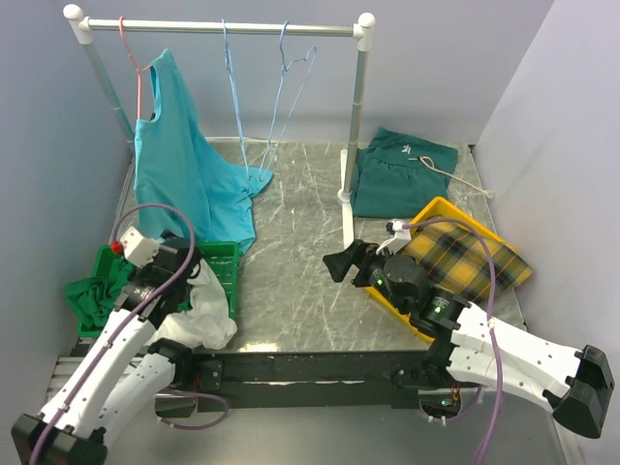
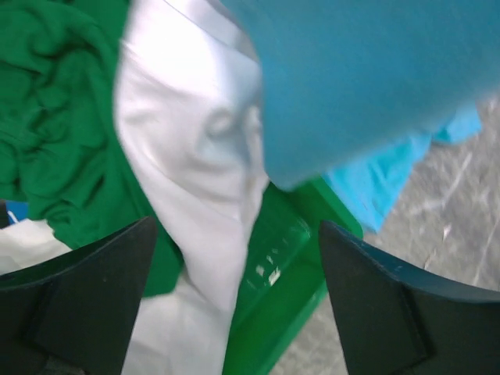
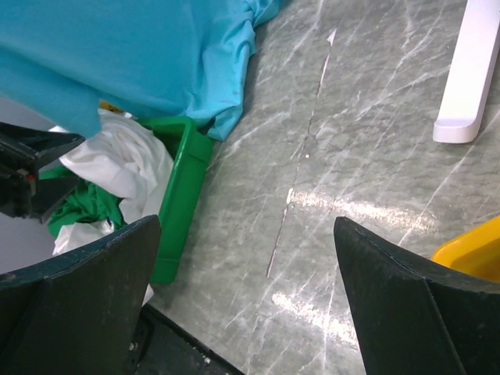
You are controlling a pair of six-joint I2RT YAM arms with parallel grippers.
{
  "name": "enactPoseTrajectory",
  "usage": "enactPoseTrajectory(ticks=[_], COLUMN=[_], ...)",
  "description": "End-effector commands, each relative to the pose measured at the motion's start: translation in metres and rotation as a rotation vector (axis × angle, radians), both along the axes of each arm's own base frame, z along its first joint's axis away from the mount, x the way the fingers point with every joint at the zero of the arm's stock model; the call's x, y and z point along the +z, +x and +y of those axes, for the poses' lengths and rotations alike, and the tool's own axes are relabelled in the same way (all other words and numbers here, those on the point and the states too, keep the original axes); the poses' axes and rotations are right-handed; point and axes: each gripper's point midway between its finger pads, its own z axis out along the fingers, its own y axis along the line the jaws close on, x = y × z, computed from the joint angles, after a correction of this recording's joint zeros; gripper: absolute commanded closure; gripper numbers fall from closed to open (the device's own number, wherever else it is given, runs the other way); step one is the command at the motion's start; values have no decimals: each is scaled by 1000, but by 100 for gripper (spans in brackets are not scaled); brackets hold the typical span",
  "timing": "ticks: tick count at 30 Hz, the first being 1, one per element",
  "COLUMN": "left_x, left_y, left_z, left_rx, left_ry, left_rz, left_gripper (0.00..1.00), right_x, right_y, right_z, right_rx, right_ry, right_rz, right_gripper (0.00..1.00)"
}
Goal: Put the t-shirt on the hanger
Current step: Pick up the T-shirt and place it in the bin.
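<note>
The green t-shirt (image 1: 92,291) lies crumpled in the left part of a green bin (image 1: 228,266), beside a white garment (image 1: 208,315). My left gripper (image 1: 177,260) hovers over this bin. In the left wrist view the t-shirt (image 2: 55,141) lies to the left, and the left gripper (image 2: 236,234) stands open above the white cloth (image 2: 195,156) and the bin's wall (image 2: 289,273), holding nothing. Two light-blue wire hangers (image 1: 232,87) (image 1: 291,73) hang on the rack's bar. My right gripper (image 1: 344,263) is open over bare table (image 3: 246,226), with the t-shirt (image 3: 86,207) at its far left.
A turquoise shirt (image 1: 179,165) on a pink hanger (image 1: 131,53) drapes from the rack down over the bin. The rack's white post (image 1: 351,184) and foot (image 3: 469,78) stand mid-table. A dark teal garment (image 1: 402,170) lies at the back right, and a yellow bin with plaid cloth (image 1: 465,257) sits right.
</note>
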Motion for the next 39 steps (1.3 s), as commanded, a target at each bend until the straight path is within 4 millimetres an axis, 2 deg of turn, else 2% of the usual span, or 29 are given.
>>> enactPoseTrajectory(ticks=[1, 4, 6, 11, 17, 21, 22, 23, 29, 30, 33, 35, 36, 39], left_x=[10, 24, 41, 64, 61, 49, 44, 36, -3, -5, -25, -40, -48, -62], left_y=[6, 8, 13, 14, 18, 19, 16, 19, 23, 25, 18, 14, 15, 15], left_z=[14, 25, 23, 45, 84, 105, 116, 111, 122, 122, 132, 133, 132, 135], left_rx=[46, 71, 37, 108, 213, 252, 291, 254, 353, 370, 480, 518, 532, 558], left_ry=[-48, -63, -85, -72, -116, -211, -231, -282, -395, -418, -434, -451, -471, -474], left_rz=[-62, -130, -184, -198, -198, -205, -207, -200, -152, -163, -139, -114, -102, -82], left_gripper=[13, 15, 17, 17, 12, 12, 12, 12, 17, 21, 29, 30, 31, 33], right_x=[11, 10, 10, 7, 6, 10, 6, 6, 4, 3, 0, -3, 2, 3], right_y=[0, -1, -1, -2, -3, -4, -5, -5, -6, -6, -7, -8, -6, -7], right_z=[-2, -2, -2, 0, 1, 2, 1, 0, 3, 4, 7, 9, 11, 14], right_rx=[-2, 3, 5, 15, 30, 40, 41, 42, 55, 61, 74, 84, 85, 99], right_ry=[36, 33, 31, 21, 13, 7, -10, -12, -10, -11, -23, -30, -9, -5], right_rz=[-28, -30, -27, -22, -20, -26, -17, -18, -14, -12, -5, 2, -12, -10], right_gripper=[0, 0, 0, 0, 0, 0, 0, 0, 0, 0, 0, 0, 0, 0])
